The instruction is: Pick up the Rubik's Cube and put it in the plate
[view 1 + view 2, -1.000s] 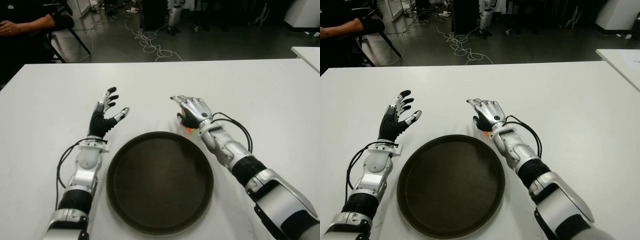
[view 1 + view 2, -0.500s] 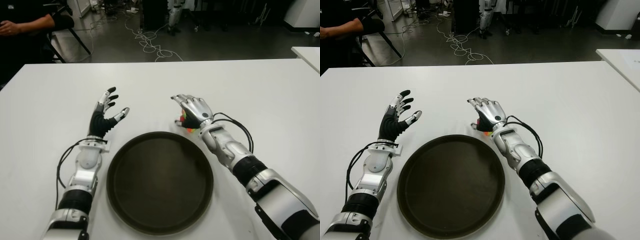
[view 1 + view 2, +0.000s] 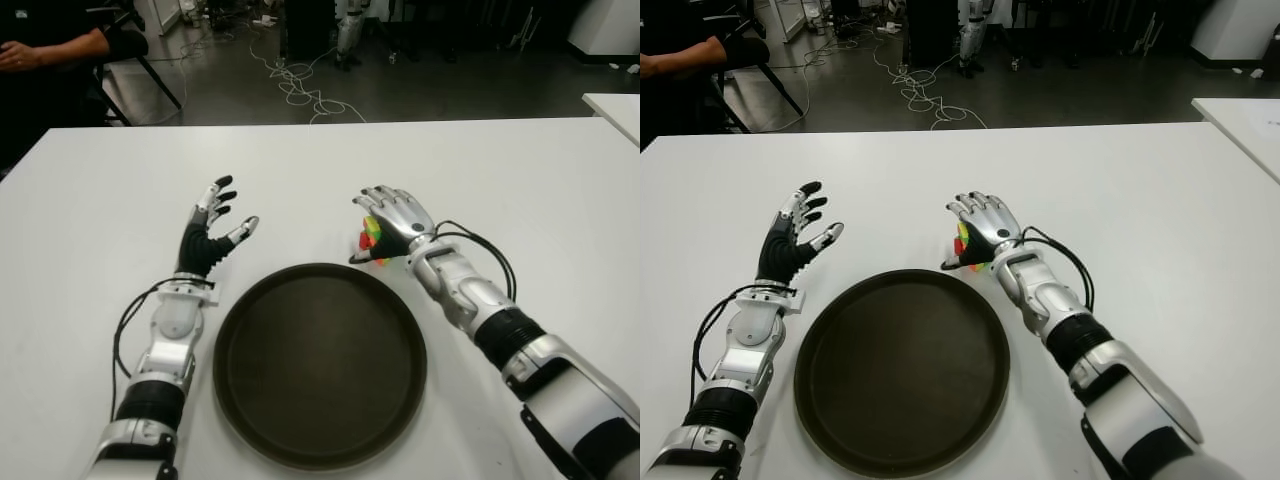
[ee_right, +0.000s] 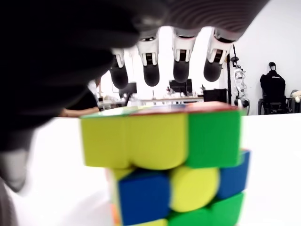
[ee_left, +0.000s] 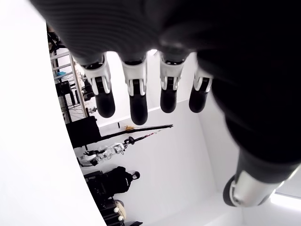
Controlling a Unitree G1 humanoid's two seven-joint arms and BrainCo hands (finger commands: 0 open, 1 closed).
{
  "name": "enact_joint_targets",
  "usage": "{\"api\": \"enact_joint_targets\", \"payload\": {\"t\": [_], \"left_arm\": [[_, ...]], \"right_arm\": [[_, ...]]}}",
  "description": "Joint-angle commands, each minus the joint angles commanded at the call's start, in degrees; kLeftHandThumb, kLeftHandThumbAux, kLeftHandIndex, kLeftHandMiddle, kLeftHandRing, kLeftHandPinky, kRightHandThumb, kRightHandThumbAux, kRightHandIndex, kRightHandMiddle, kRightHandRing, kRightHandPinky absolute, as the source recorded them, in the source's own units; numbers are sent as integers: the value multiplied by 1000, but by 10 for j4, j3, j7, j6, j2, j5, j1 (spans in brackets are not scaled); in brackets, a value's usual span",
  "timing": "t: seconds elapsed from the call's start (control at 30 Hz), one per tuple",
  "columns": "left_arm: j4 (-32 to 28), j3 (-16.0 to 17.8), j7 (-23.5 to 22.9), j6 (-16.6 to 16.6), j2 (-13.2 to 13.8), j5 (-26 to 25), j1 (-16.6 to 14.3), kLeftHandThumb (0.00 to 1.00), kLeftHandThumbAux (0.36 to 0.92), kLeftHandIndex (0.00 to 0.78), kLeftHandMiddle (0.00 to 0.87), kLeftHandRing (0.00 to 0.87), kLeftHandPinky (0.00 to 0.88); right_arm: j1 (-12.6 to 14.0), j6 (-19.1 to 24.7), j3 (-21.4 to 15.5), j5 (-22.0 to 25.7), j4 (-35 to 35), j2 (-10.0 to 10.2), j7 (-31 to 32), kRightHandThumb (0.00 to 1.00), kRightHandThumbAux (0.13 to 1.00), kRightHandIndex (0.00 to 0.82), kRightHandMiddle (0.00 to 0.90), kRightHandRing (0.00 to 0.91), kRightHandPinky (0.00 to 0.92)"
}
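The Rubik's Cube [image 3: 372, 238] shows green, yellow and red faces just beyond the far right rim of the dark round plate [image 3: 226, 335]. My right hand [image 3: 385, 222] arches over the cube from the right. In the right wrist view its fingers [image 4: 181, 63] stretch out above the cube [image 4: 169, 169] without touching it. The thumb [image 3: 362, 257] reaches out toward the plate's rim. The hand is open and holds nothing. My left hand [image 3: 210, 232] shows to the left of the plate, fingers spread, idle.
The white table [image 3: 520, 170] runs wide on all sides of the plate. Beyond its far edge are a person's arm [image 3: 50, 45], a chair and loose cables [image 3: 300, 85] on the floor. Another white table's corner [image 3: 615, 105] shows at the right.
My right hand has shifted a little to the right and opened over the cube, so more of the cube shows. Its thumb now points toward the plate. The left hand is unchanged.
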Motion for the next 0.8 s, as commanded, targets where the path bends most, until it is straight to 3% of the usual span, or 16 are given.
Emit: {"api": "enact_joint_targets", "payload": {"t": [0.43, 0.63, 0.8], "left_arm": [[2, 2, -4, -6, 1, -4, 1, 153, 675, 100, 112, 121, 141], [0, 2, -9, -4, 1, -8, 1, 143, 686, 91, 108, 116, 135], [-3, 4, -12, -1, -1, -12, 2, 141, 695, 92, 106, 109, 126]], "right_arm": [[-8, -19, -9, 13, -39, -38, 63, 0, 466, 0, 0, 0, 0], [-16, -46, -21, 27, -28, -56, 74, 0, 528, 0, 0, 0, 0], [-10, -62, -37, 45, -44, -69, 94, 0, 655, 0, 0, 0, 0]]}}
